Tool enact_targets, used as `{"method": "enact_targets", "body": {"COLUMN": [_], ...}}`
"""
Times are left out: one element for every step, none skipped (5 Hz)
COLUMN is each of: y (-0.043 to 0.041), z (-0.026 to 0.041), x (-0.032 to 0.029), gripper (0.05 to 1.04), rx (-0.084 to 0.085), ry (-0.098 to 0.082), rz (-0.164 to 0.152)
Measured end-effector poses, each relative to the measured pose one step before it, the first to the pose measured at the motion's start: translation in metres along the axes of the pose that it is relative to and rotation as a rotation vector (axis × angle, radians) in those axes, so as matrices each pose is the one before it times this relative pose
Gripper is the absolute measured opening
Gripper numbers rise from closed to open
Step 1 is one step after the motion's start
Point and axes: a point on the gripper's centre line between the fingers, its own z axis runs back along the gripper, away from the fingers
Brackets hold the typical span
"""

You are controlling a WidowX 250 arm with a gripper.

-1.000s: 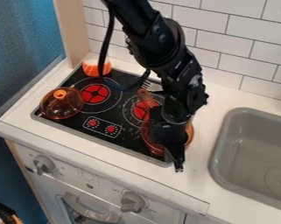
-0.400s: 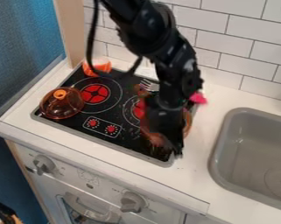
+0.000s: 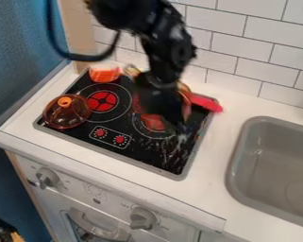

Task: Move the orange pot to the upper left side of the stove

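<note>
The see-through orange pot (image 3: pixel 186 98) is over the back right of the black stove (image 3: pixel 155 158), largely hidden behind the arm, with part of its side and rim showing to the right. My black gripper (image 3: pixel 178 125) hangs down in front of it, over the right-hand burner, shut on the pot's near side. The pot's handle pokes out on the left of the arm. Whether the pot's base touches the stove is hidden.
An amber lid (image 3: pixel 66 111) with an orange knob lies at the stove's left edge. An orange-and-white item (image 3: pixel 104 73) occupies the upper left corner. A pink object (image 3: pixel 206 103) lies at the back right; a grey sink (image 3: pixel 237 156) is at right.
The gripper and the pot have moved together from the front right of the stove toward its back. More of the pink object and the front right of the stove is uncovered.
</note>
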Motion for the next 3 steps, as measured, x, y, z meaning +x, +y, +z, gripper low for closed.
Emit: {"method": "enact_targets", "body": {"y": [-0.01718, -0.02956, -0.02049], "z": [0.00720, -0.00484, -0.02272], "x": [0.00419, 0.00649, 0.00962], "gripper": [0.077, 0.077, 0.077], "rx": [-0.0721, -0.0792, -0.0345], "ry": [0.0027, -0.0445, -0.0994], "rz": [0.0785, 0.1082, 0.0738]}}
